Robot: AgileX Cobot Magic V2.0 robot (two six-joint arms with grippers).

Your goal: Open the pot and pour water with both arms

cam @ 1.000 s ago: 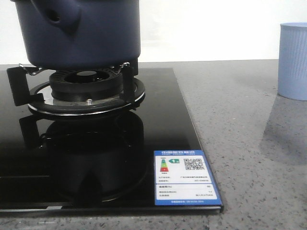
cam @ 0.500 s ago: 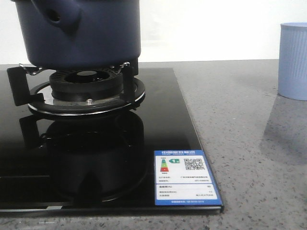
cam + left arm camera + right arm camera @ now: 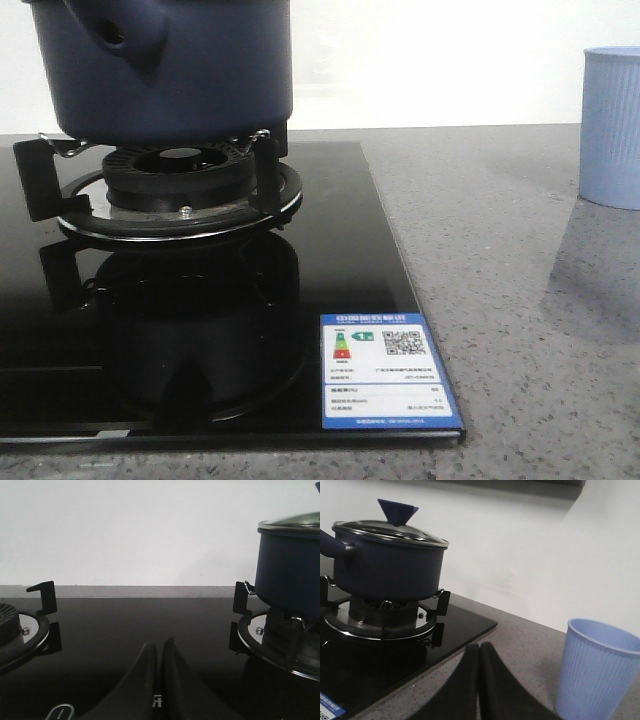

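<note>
Front view: the pot [image 3: 165,65] fills the upper left, seated on the burner grate [image 3: 170,190]; the cup [image 3: 612,125] stands at right on the tabletop [image 3: 500,260].

Left wrist view: the left end effector [image 3: 159,652], fingers pressed together, holds nothing; pot at right.

Right wrist view: the right end effector [image 3: 479,655] likewise closed, empty. The lid [image 3: 390,530] hides the pot's contents; the cup's interior is only partly visible.
</note>
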